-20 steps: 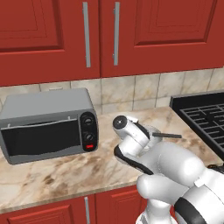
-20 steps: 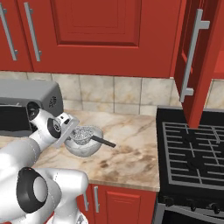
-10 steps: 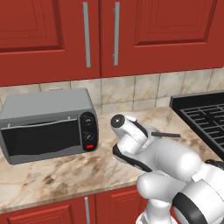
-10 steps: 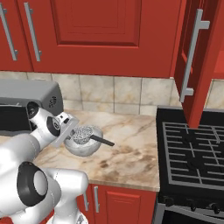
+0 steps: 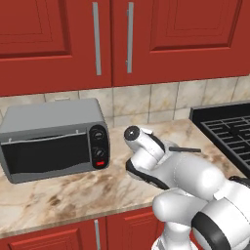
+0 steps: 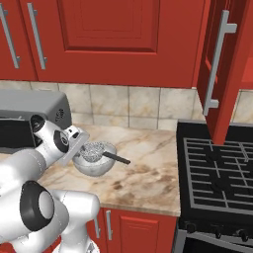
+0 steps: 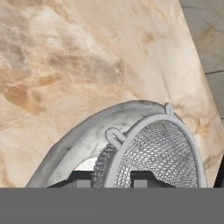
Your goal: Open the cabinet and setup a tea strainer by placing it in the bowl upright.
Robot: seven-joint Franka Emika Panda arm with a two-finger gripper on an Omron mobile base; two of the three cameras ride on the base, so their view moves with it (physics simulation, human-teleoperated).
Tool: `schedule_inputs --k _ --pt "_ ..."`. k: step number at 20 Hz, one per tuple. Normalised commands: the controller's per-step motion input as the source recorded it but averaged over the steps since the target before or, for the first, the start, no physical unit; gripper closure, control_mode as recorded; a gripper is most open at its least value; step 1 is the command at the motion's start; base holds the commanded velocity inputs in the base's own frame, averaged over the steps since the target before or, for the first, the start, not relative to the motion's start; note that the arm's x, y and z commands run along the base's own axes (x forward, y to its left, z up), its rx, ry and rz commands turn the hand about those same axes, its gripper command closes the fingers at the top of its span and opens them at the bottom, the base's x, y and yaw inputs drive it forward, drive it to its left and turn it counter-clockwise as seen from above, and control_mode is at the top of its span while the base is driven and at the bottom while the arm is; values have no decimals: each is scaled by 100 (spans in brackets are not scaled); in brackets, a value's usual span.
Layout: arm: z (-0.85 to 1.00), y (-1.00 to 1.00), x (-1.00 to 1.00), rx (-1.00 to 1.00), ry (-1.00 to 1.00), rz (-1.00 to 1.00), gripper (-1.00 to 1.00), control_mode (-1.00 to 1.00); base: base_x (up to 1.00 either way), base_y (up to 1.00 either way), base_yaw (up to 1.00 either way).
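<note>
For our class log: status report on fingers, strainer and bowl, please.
Fingers pinching tea strainer rim. Strainer sits upright inside bowl, handle pointing toward stove. Nothing in the way.

Silver wire-mesh tea strainer [image 6: 95, 150] sits in the round silvery-grey bowl [image 6: 94, 167] on the marble counter [image 6: 143, 173], between grey toaster oven [image 5: 51, 138] and black stove [image 6: 217, 173].

You see cabinet [image 6: 220, 64] door swung open; silver mesh tea strainer [image 6: 95, 151] upright inside grey bowl [image 6: 94, 167], dark handle over rim
</note>
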Motion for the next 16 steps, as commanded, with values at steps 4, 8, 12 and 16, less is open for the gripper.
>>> schedule_inputs --k 4,8,12,16 --pt "0 0 0 0 0 0 -100 -100 0 0 0" --pt "0 0 0 0 0 0 -100 -100 0 0 0" --pt "0 0 0 0 0 0 -100 -100 0 0 0" --pt "2 0 -7 0 0 0 -100 -100 0 0 0"
